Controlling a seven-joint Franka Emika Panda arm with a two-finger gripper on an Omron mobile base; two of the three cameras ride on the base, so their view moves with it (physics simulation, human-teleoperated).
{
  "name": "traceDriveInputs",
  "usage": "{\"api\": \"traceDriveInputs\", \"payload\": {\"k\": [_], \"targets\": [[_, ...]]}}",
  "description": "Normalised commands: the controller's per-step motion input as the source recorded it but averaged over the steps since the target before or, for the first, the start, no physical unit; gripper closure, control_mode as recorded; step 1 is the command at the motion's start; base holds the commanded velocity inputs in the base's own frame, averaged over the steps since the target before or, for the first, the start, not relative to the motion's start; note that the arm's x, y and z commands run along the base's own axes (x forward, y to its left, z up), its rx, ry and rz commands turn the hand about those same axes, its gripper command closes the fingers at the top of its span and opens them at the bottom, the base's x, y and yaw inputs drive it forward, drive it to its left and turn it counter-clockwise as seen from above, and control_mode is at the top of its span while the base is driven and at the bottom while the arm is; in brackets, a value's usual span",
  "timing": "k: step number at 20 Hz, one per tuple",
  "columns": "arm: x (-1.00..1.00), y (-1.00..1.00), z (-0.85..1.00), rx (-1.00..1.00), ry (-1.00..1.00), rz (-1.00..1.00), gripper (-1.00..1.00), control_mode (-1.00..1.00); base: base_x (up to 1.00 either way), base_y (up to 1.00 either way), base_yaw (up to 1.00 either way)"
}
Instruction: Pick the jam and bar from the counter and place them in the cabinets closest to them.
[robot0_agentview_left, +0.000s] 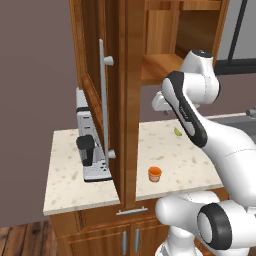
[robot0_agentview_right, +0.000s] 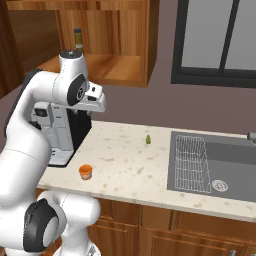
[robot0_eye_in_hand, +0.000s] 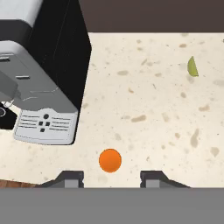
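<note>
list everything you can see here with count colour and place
jam jar: one, orange, near the counter's front edge
counter: one, beige speckled, over brown base cabinets
coffee machine: one, grey and black, at the counter's left end
green sliver: one, yellow-green, mid counter towards the back
wall cabinet: brown wood, open, above the counter
bottle: one, dark, on the cabinet shelf
door handle: one, silver, upright on the open door
sink: one, grey, set in the counter's right part
window: one, dark frame, above the sink
gripper: one, jaws above the jar, nothing held
</note>
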Motion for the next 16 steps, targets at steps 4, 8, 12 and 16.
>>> {"api": "traceDriveInputs", "payload": {"k": [4,8,12,16], "targets": [[-0.17,0.0,-0.02,0.0,0.0,0.0,-1.0,-1.0,0.0,0.0,0.0],[-0.35,0.0,-0.03,0.0,-0.01,0.0,-1.0,-1.0,0.0,0.0,0.0],[-0.33,0.0,-0.1,0.0,-0.02,0.0,-1.0,-1.0,0.0,0.0,0.0],[-0.23,0.0,-0.23,-0.03,0.0,0.0,-1.0,-1.0,0.0,0.0,0.0]]}}
